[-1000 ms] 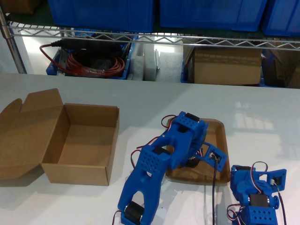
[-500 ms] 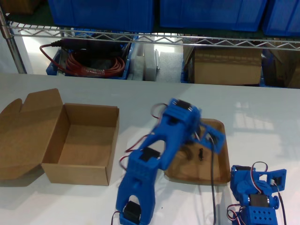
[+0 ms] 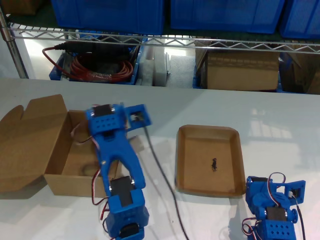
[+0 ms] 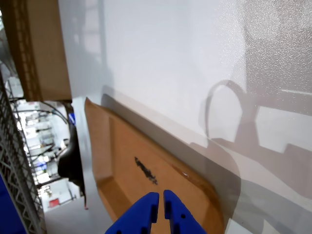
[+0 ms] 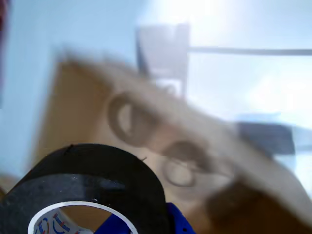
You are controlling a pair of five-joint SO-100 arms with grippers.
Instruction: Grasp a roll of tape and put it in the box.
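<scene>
- Here, the second gripper (image 5: 148,220) has its fingers clamped on the roll of tape (image 5: 92,175), a black ring with a pale core that sits right at the fingertips.
- Beyond those fingers, blurred, lies the brown inside of the box (image 3: 85,182).
- The first gripper (image 4: 161,209) has its fingers pressed together on nothing.
- Just past their tips, the shallow tray (image 4: 122,161) rests on the white table (image 4: 185,58).
</scene>
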